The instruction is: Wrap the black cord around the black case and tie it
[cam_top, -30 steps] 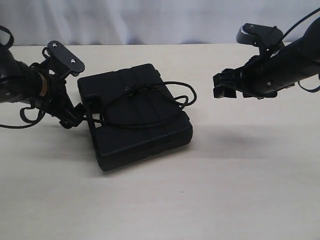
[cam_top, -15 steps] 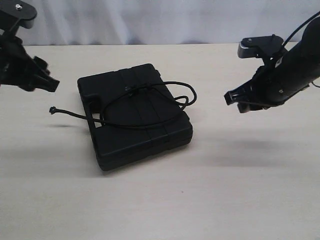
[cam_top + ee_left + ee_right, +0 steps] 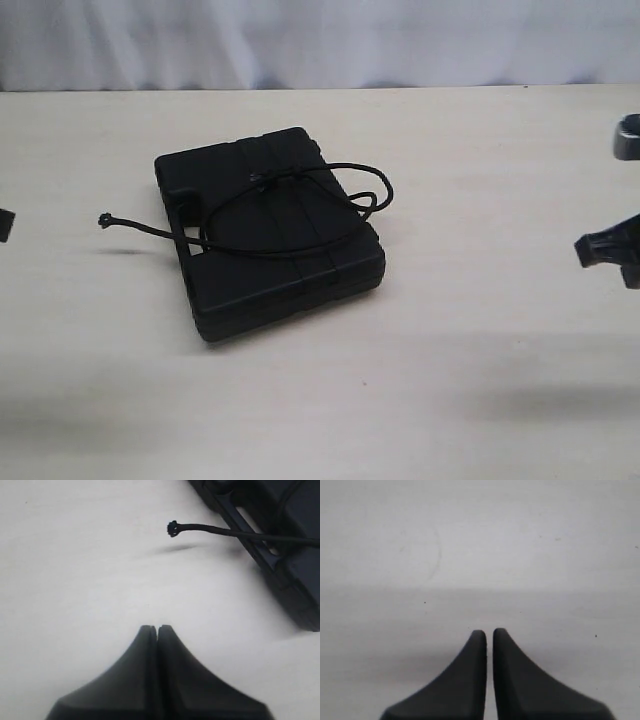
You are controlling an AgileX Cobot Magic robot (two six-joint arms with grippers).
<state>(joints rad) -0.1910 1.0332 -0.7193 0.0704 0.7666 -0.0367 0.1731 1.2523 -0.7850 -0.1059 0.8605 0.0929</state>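
The black case point(image 3: 275, 250) lies flat in the middle of the table. The black cord point(image 3: 330, 232) loops over its lid with a knot point(image 3: 262, 180) near the top. One bight of the cord sticks out past the case's right edge. A knotted free end point(image 3: 105, 221) stands out to the left, just above the table. In the left wrist view that cord end point(image 3: 173, 528) and a corner of the case point(image 3: 295, 575) lie ahead of my left gripper point(image 3: 157, 628), which is shut and empty. My right gripper point(image 3: 489, 631) is shut over bare table, far right of the case point(image 3: 600, 250).
The tan table top point(image 3: 450, 400) surrounds the case on all sides. A pale curtain point(image 3: 320, 40) closes off the back. Only a sliver of the left arm point(image 3: 4, 225) shows at the left edge.
Both arms have drawn back outward to the frame edges. The left gripper has let go of the cord end, which now sticks out left of the case.
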